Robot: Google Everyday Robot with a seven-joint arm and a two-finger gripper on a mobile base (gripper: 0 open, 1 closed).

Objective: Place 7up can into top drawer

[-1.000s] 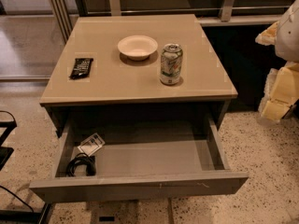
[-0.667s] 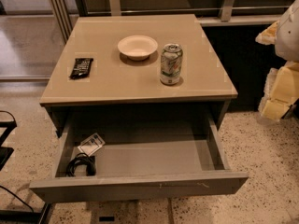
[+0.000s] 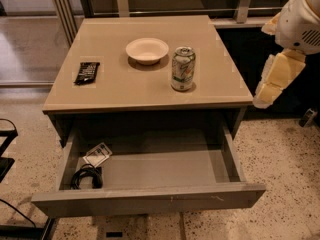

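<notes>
Table (image 3: 125, 91) with top drawer (image 3: 150, 200) pulled open toward 6 o'clock. The 7up can (image 3: 183, 69) stands upright on the tan tabletop, right of centre, at about 4 o'clock from the white bowl (image 3: 147, 50) and near it without touching. A dark wrapped bar (image 3: 87, 72) lies flat toward the 9 o'clock edge, well apart from both. The claw (image 3: 274, 81), cream-coloured below a white arm segment, hangs off the table at 3 o'clock from the can, beyond the right edge and holding nothing; it is fully open. Its movement suggests an approach under way, with the can not yet grasped. The drawer's grey floor is bare across the middle and right, which probably offers the easiest landing spot; a coiled black cable (image 3: 86, 177) and a small packet (image 3: 97, 155) occupy its corner at 8 o'clock. The tabletop is smooth and slightly glossy. The floor (image 3: 285, 159) is speckled terrazzo, and metal rails run behind the table at 12 o'clock.
</notes>
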